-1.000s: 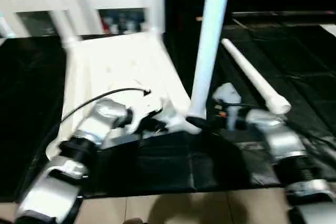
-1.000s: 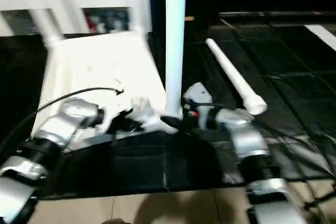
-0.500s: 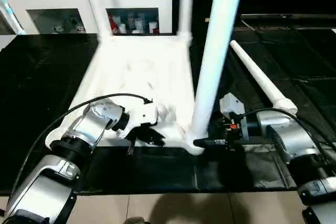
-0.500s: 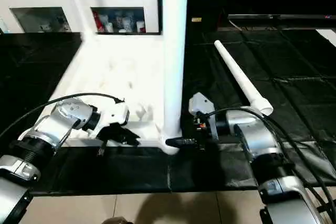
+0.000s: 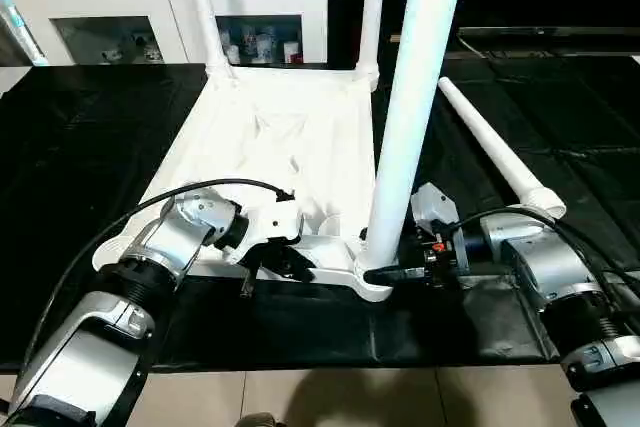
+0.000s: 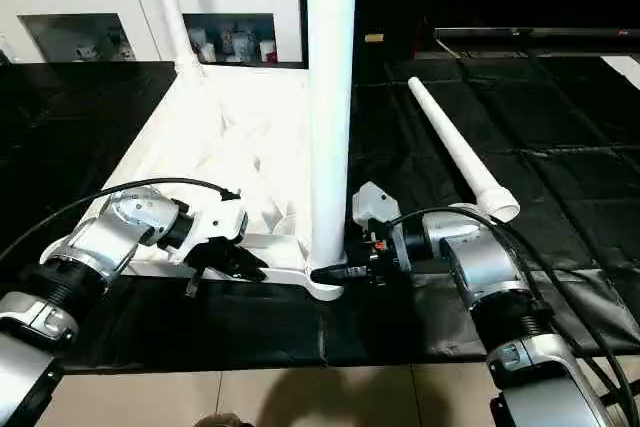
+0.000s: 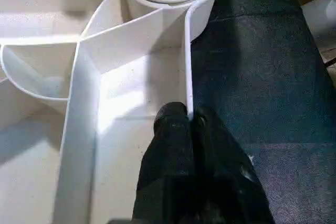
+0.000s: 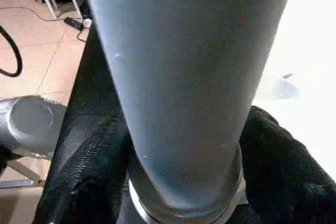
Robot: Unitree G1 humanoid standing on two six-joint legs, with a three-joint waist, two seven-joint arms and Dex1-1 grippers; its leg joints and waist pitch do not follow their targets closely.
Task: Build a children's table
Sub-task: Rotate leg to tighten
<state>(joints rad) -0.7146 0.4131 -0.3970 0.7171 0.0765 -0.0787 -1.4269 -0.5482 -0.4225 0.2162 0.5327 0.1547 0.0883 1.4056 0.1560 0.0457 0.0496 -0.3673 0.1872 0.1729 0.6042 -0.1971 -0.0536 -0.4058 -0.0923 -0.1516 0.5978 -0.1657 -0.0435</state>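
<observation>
While lying upside down on the black mat, children's table seen from the head with three legs standing up and a fourth leg loose on the mat at right. Left pincer at near rim; right pincer at base of near leg.

From the left wrist: left pincer closed tight on thin white rim wall, ribbed underside and round socket just beyond.

From the right wrist: black fingers flanking near leg on both sides; contact not clear.
</observation>
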